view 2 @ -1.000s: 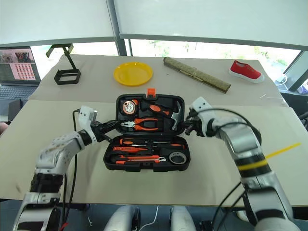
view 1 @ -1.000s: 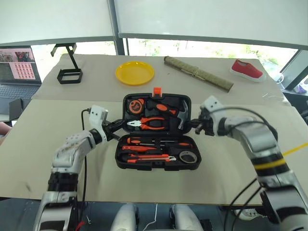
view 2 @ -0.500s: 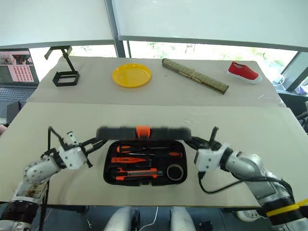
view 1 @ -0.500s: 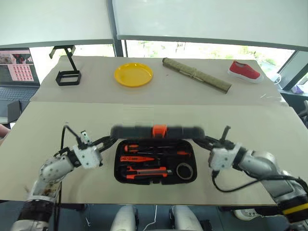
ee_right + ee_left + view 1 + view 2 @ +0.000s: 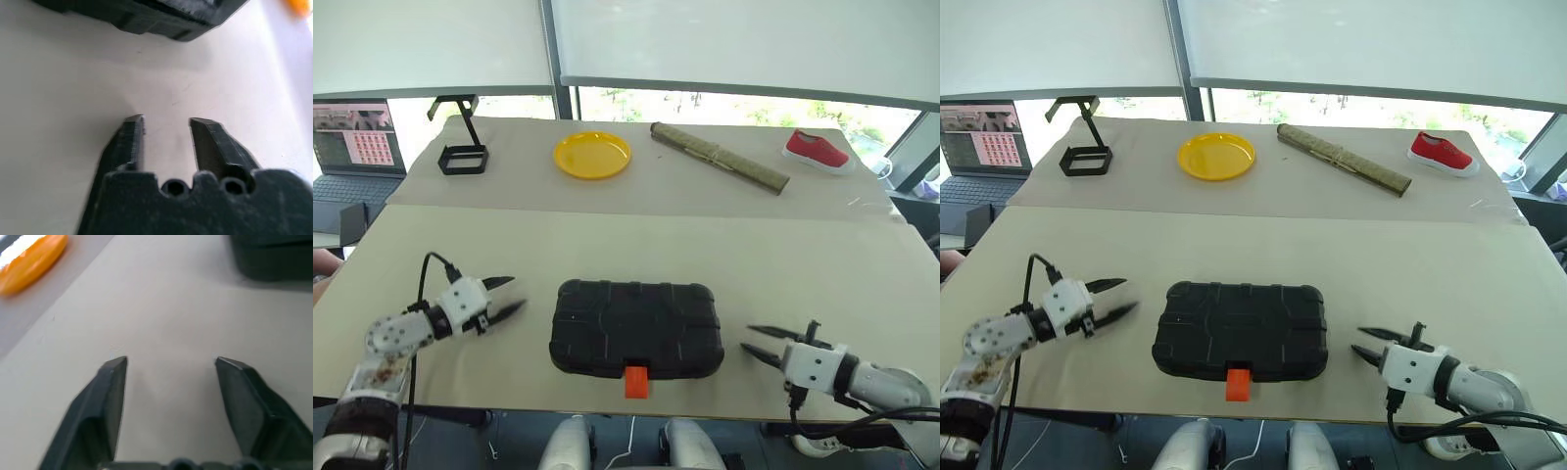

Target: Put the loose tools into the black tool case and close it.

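The black tool case (image 5: 636,328) lies shut near the table's front edge, lid down, its orange latch (image 5: 636,382) hanging at the front. With the lid down, the loose tools are hidden from sight. My left gripper (image 5: 509,296) hovers a short way off the case's left side, open, nothing between its fingers (image 5: 112,382). At the case's right side my right gripper (image 5: 749,339) stands apart from it, open with a narrower gap and empty. A corner of the case (image 5: 146,14) shows in the right wrist view beyond the fingers (image 5: 132,137).
At the back of the table lie a yellow plate (image 5: 592,155), a black wire-frame stand (image 5: 462,157), a rolled mat (image 5: 720,157) and a red shoe (image 5: 816,150). A laptop (image 5: 352,147) sits at the far left.
The case lid has swung down from upright onto the base, hiding the tools. Both grippers have let go of the lid, drawn back and outward from the case, and opened.
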Tool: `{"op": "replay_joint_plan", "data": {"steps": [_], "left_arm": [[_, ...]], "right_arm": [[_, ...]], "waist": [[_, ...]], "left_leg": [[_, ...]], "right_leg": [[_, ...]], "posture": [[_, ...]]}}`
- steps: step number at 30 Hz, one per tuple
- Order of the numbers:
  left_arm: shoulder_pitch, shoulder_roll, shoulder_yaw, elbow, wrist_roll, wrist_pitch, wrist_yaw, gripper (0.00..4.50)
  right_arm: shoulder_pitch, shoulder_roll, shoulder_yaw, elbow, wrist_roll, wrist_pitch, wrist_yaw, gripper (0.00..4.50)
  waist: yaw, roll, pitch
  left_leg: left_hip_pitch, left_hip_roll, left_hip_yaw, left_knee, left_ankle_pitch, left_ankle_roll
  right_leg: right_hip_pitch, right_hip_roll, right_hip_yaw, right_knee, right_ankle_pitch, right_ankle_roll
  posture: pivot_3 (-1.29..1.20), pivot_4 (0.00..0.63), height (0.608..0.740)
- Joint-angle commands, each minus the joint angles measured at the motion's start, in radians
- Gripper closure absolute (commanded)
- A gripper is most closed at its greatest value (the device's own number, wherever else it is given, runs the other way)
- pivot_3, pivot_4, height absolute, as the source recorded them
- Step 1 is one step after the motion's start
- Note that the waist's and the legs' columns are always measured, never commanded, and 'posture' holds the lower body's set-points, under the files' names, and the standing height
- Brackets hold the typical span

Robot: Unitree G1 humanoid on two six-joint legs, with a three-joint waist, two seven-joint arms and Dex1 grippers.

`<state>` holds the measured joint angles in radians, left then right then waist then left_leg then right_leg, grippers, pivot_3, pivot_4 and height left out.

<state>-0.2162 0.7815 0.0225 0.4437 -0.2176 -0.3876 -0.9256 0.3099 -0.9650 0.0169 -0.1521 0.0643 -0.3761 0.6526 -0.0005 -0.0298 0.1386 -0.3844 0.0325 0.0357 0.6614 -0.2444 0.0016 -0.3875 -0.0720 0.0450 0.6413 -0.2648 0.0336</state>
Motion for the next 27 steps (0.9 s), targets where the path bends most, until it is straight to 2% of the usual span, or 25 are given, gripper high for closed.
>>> {"op": "replay_joint_plan", "data": {"steps": [1, 2, 3, 4, 8, 13, 17, 22, 27], "left_arm": [[-0.119, -0.048, -0.015, -0.022, -0.022, 0.142, -0.015, 3.32], [-0.154, -0.066, -0.03, -0.022, -0.016, 0.184, -0.028, 3.82], [-0.18, -0.081, -0.044, -0.022, -0.01, 0.204, -0.043, 4.22], [-0.21, -0.098, -0.064, -0.015, 0.003, 0.224, -0.056, 4.42], [-0.275, -0.132, -0.135, -0.011, 0.029, 0.351, -0.138, 4.42], [-0.323, -0.148, -0.182, 0.002, 0.057, 0.409, -0.199, 4.42], [-0.33, -0.14, -0.193, -0.01, 0.06, 0.447, -0.25, 4.42], [-0.285, -0.126, -0.172, -0.087, 0.031, 0.527, -0.276, 4.42], [-0.181, -0.116, -0.136, -0.218, 0.017, 0.608, -0.232, 4.42]], "right_arm": [[0.073, -0.045, -0.045, -0.175, 0.133, 0.147, 0.107, 4.14], [0.098, -0.057, -0.036, -0.224, 0.148, 0.193, 0.134, 4.5], [0.118, -0.065, -0.027, -0.268, 0.155, 0.234, 0.153, 4.5], [0.121, -0.065, -0.01, -0.305, 0.147, 0.262, 0.16, 4.5], [0.089, -0.024, 0.06, -0.405, 0.105, 0.381, 0.157, 4.5], [-0.021, 0.045, 0.169, -0.481, 0.082, 0.575, 0.147, 4.5], [-0.126, 0.086, 0.262, -0.438, -0.057, 0.535, 0.147, 4.5], [-0.226, 0.172, 0.261, -0.384, -0.069, 0.583, 0.127, 4.5], [-0.343, 0.228, 0.237, -0.259, -0.113, 0.565, 0.09, 4.5]], "waist": [[0.001, 0.0, 0.0], [0.001, -0.001, 0.001], [0.001, -0.001, 0.001], [-0.001, -0.002, 0.001], [-0.011, -0.004, 0.002], [-0.014, -0.007, 0.004], [-0.015, -0.01, 0.005], [-0.019, -0.012, 0.007], [-0.018, -0.012, 0.007]], "left_leg": [[-0.001, 0.0, 0.0, 0.0, 0.0, 0.0], [-0.001, -0.001, 0.0, 0.001, 0.0, 0.0], [-0.001, -0.001, 0.0, 0.001, 0.0, 0.0], [-0.001, -0.001, 0.0, 0.001, 0.0, 0.0], [-0.002, 0.0, -0.001, 0.001, 0.0, 0.0], [-0.004, 0.001, -0.003, 0.001, 0.0, 0.0], [-0.005, 0.001, -0.003, 0.002, 0.0, 0.0], [-0.005, 0.005, -0.004, 0.003, 0.0, 0.0], [-0.005, 0.005, -0.004, 0.003, 0.0, 0.0]], "right_leg": [[-0.001, 0.0, 0.0, 0.0, 0.0, 0.0], [-0.001, -0.001, 0.0, 0.0, 0.0, 0.0], [-0.001, 0.0, 0.0, 0.0, 0.0, 0.0], [-0.001, 0.0, 0.0, -0.001, 0.0, 0.001], [-0.001, 0.002, 0.0, -0.001, 0.0, 0.001], [-0.004, 0.004, 0.001, -0.001, 0.0, 0.0], [-0.004, 0.005, 0.0, 0.0, 0.0, 0.0], [-0.005, 0.009, 0.001, 0.0, 0.001, -0.002], [-0.006, 0.009, 0.002, 0.001, 0.001, -0.003]], "posture": [[0.0, 0.15, 0.74], [0.0, 0.15, 0.74], [0.0, 0.15, 0.74], [0.0, 0.15, 0.74], [0.0, 0.15, 0.74], [0.0, 0.15, 0.74], [0.0, 0.15, 0.74], [0.0, 0.15, 0.74], [0.0, 0.15, 0.74]]}}
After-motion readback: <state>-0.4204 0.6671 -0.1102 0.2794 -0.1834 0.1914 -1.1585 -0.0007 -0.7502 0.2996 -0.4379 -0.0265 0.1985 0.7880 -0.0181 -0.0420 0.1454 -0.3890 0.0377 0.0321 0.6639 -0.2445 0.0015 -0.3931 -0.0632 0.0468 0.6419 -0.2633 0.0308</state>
